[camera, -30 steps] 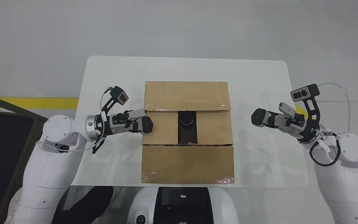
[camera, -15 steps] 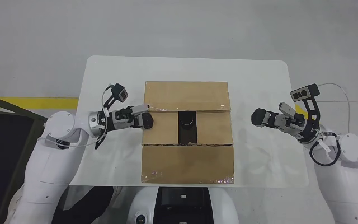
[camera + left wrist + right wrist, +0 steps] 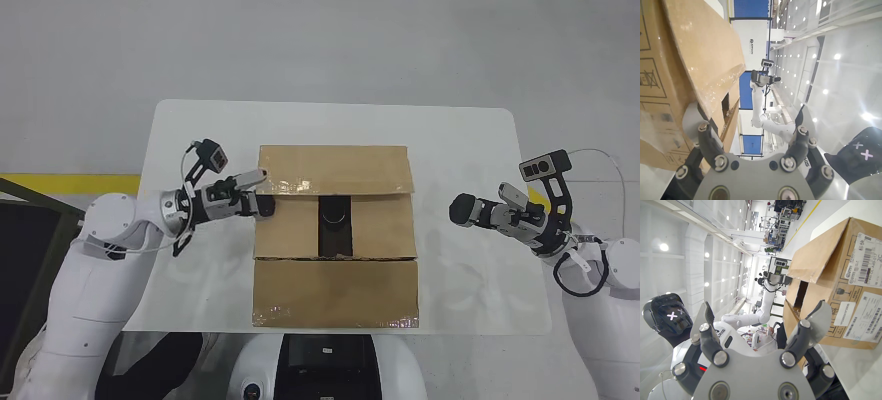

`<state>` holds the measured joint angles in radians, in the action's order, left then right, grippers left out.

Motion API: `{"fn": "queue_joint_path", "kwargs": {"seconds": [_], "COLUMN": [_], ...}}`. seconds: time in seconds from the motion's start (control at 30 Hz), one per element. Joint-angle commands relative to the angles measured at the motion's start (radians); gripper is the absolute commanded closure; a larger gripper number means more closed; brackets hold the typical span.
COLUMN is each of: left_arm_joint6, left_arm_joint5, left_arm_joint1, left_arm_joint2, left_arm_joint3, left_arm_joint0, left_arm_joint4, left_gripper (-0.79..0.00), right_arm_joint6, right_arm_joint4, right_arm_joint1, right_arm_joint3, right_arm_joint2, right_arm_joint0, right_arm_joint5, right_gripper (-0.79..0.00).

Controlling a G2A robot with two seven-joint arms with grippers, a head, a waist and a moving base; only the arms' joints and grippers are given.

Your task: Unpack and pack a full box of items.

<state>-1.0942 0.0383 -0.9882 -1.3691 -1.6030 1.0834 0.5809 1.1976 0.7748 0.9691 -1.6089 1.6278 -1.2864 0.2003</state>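
Top view: a cardboard box (image 3: pixel 335 170) sat in the middle of a white table (image 3: pixel 470 140). Its two long flaps were folded inward, with a gap between them. A dark item (image 3: pixel 335 225) showed through the gap. The contents appeared to be inside, so unpacking looked barely begun, with all the unpacking left to do. The left gripper (image 3: pixel 258 192) was at the box's left edge, by the corner of the far flap (image 3: pixel 335 158). The right gripper (image 3: pixel 462 210) hung off to the right, well apart from the box.

Left wrist view: the left gripper's fingers were spread wide. One finger (image 3: pixel 696 121) touched the underside of the flap's corner and nothing was clamped. The taped flaps stood between the gripper and the contents.

Right wrist view: the right gripper was spread wide and held nothing, facing the box's labelled end wall (image 3: pixel 857 298).
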Motion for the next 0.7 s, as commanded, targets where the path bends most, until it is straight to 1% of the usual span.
{"fn": "queue_joint_path", "kwargs": {"seconds": [0.0, 0.27, 0.67], "left_arm_joint6": [0.008, 0.047, 0.107], "left_arm_joint5": [-0.006, -0.014, -0.032], "left_arm_joint1": [-0.001, -0.008, -0.016], "left_arm_joint2": [-0.002, 0.001, 0.006], "left_arm_joint3": [-0.002, -0.007, -0.008], "left_arm_joint0": [-0.004, -0.031, -0.106], "left_arm_joint4": [0.018, 0.075, 0.095], "left_gripper": [-0.785, -0.785, -0.785], "right_arm_joint6": [0.000, 0.000, 0.000], "right_arm_joint4": [0.000, 0.000, 0.000], "right_arm_joint1": [0.000, 0.000, 0.000], "right_arm_joint3": [0.000, 0.000, 0.000], "right_arm_joint2": [0.000, 0.000, 0.000], "right_arm_joint0": [0.000, 0.000, 0.000], "right_arm_joint5": [0.000, 0.000, 0.000], "right_gripper": [-0.785, -0.785, -0.785]}}
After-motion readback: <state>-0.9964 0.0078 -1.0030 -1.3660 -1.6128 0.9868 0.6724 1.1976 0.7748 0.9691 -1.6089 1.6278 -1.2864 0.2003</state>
